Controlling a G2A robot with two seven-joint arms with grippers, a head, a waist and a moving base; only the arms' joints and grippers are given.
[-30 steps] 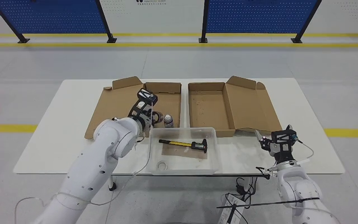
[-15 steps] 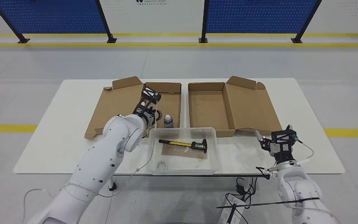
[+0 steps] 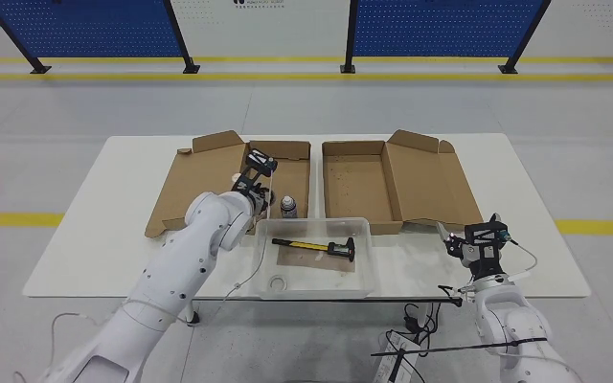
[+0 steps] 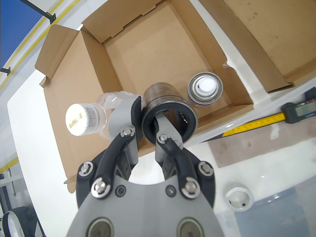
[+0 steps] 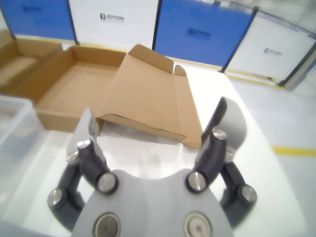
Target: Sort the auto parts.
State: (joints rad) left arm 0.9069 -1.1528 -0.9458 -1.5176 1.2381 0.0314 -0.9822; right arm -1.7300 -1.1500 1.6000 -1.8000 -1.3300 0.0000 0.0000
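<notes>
While right gripper (image 5: 155,109) jaws gape, left gripper (image 4: 148,114) jaws pinch shiny cylindrical steel bearing (image 4: 170,104) over cardboard box (image 4: 153,50).

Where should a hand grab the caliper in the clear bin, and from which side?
Grip the yellow beam of the caliper mid-length, coming straight down from above and closing across its narrow width. It lies flat on the bin floor, the walls block the sides, and the black head looks bulkier.

jaws apart; cardboard box (image 5: 81,82) just beyond
</notes>
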